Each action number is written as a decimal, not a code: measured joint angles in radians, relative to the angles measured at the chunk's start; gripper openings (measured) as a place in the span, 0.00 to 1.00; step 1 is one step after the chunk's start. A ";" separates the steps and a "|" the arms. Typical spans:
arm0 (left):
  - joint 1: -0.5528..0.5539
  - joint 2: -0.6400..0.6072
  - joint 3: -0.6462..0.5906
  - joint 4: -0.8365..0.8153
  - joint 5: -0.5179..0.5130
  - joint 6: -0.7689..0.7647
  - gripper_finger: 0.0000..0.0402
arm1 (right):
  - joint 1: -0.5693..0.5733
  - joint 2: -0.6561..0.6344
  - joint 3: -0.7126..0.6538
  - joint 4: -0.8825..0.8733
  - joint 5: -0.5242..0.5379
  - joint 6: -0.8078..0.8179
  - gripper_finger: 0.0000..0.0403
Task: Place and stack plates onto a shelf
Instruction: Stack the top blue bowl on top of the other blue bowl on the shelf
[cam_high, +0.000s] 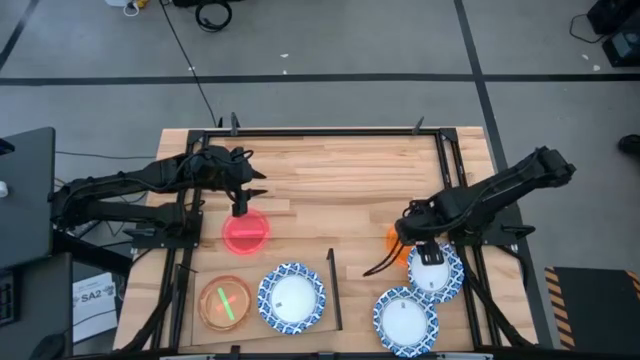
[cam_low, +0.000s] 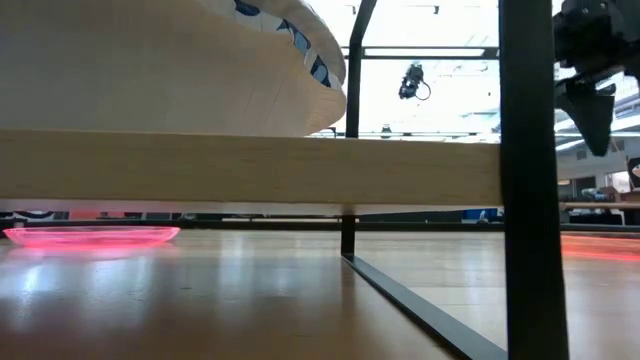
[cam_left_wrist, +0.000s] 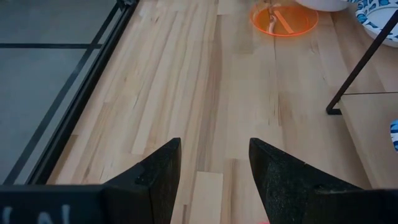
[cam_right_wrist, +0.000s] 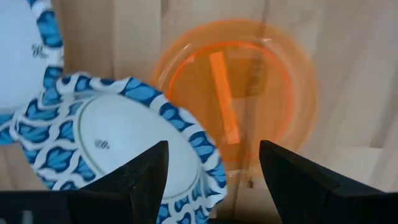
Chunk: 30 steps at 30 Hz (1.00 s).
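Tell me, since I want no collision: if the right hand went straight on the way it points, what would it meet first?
Probably the orange plate, which lies dead ahead between the open fingers of the right hand. The blue-rimmed plate sits just to one side and might be clipped; depth is unclear.

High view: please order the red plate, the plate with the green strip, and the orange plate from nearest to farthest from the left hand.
1. The red plate, directly below the left hand.
2. The plate with the green strip, at the table's front edge on the left.
3. The orange plate, across the table under the right arm, mostly hidden.
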 joint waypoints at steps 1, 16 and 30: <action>0.000 0.000 0.000 0.000 0.000 0.000 0.49 | 0.000 0.013 0.000 0.000 -0.015 -0.009 0.63; 0.000 0.000 0.000 0.001 0.000 0.000 0.49 | 0.000 0.171 0.000 -0.001 -0.060 -0.074 0.54; 0.000 0.000 0.000 0.001 0.000 0.000 0.49 | 0.001 0.234 0.000 -0.001 -0.068 -0.144 0.34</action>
